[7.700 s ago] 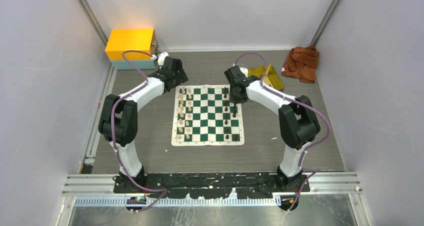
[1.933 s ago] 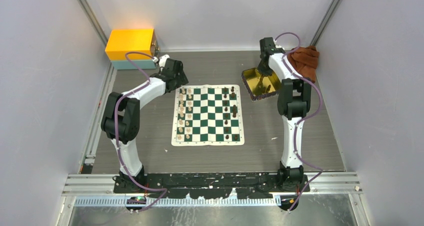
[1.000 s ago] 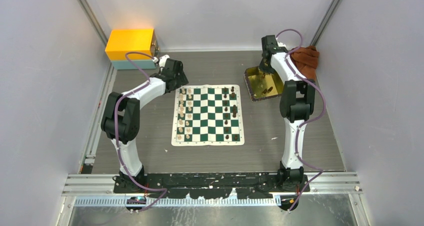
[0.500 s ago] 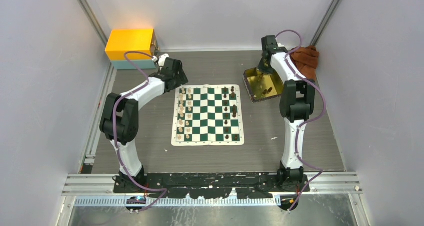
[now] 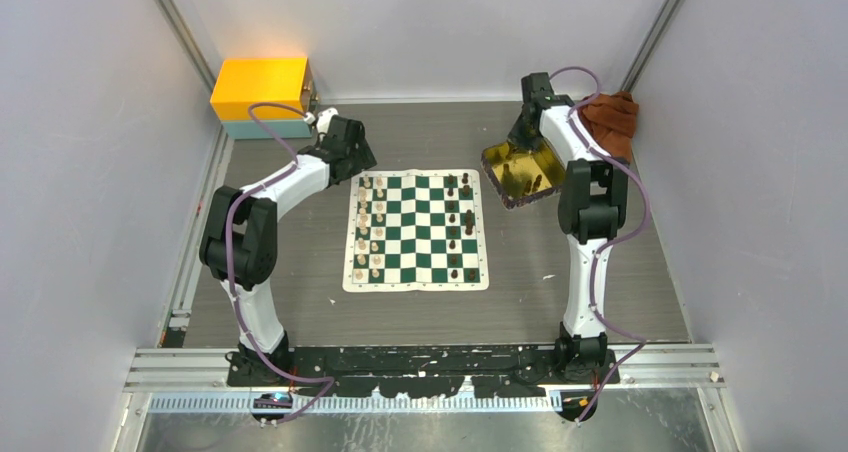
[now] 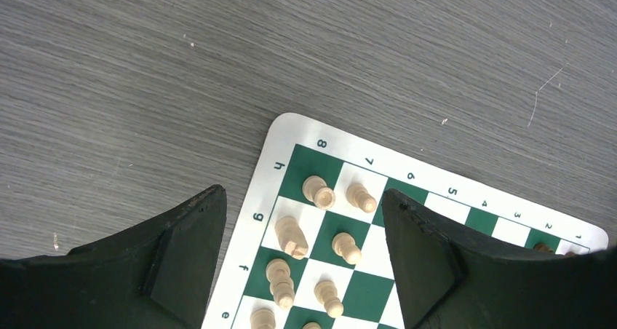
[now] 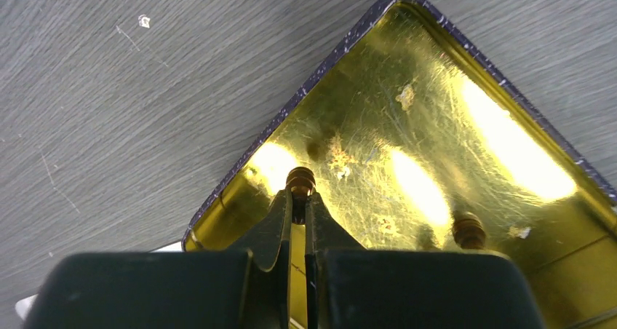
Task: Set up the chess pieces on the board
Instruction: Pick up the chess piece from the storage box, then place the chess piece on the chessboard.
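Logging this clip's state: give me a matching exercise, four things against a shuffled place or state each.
1 left gripper
2 right gripper
3 yellow box
4 rust cloth

A far right corner
B open over the board corner
C far left corner
D shut on a dark piece in the gold tray

Pairs: 1-B, 2-D, 3-C, 4-A
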You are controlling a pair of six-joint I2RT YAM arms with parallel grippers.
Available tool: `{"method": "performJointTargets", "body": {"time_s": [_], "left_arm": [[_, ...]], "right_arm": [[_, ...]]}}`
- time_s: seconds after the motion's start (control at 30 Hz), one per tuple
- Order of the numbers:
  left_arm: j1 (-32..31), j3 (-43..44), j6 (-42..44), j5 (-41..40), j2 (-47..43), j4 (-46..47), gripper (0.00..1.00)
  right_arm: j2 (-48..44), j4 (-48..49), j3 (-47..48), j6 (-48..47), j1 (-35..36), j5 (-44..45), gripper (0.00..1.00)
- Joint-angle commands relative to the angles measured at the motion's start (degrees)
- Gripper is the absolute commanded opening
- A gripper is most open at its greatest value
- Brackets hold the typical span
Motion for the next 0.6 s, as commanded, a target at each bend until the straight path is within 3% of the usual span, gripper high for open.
{"method": "performJointTargets", "body": {"time_s": [0.0, 0.23, 0.57], "left_arm": [[0.3, -0.5, 0.3, -0.1, -3.3, 1.1, 0.78], [0.3, -0.8, 0.2, 0.1, -3.4, 1.1, 0.78], [0.3, -0.9, 0.1, 0.5, -3.8, 1.0, 0.78]], "right_arm": [[0.4, 0.1, 2.8, 4.4, 0.2, -3.9, 0.01], [-0.7, 2.6, 0.2, 8.5, 0.2, -6.9, 0.01], [-12.7, -0.8, -4.2, 0.0, 3.3, 1.1, 0.01]]}}
